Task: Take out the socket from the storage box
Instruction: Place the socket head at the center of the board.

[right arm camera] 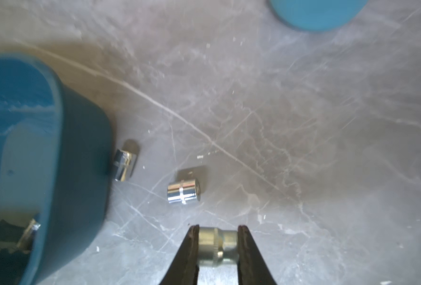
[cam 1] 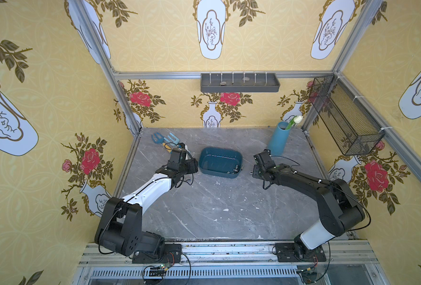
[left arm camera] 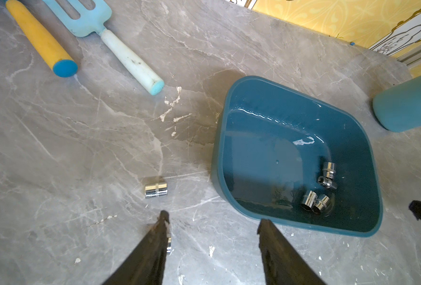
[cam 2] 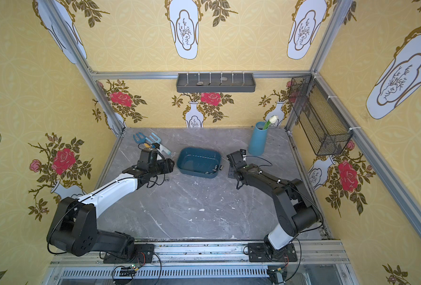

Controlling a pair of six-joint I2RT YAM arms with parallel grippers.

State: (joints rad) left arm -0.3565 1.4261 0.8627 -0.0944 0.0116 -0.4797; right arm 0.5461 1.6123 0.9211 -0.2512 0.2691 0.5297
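Mid-removal: holding a socket [right arm camera: 217, 246] clamped in the right gripper [right arm camera: 218, 228], just outside the storage box [right arm camera: 81, 148] (probably low over the table [right arm camera: 278, 148]; blurry). Left gripper [left arm camera: 213, 217] parted, empty. Next: release, then fetch the sockets left inside [left arm camera: 308, 201].

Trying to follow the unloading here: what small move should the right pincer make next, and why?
Probably lower a little and open. The right pincer is shut on the held socket, outside the storage box and above bare table, near a loose socket and a second loose socket. Letting go would finish this removal; more sockets sit in the box.
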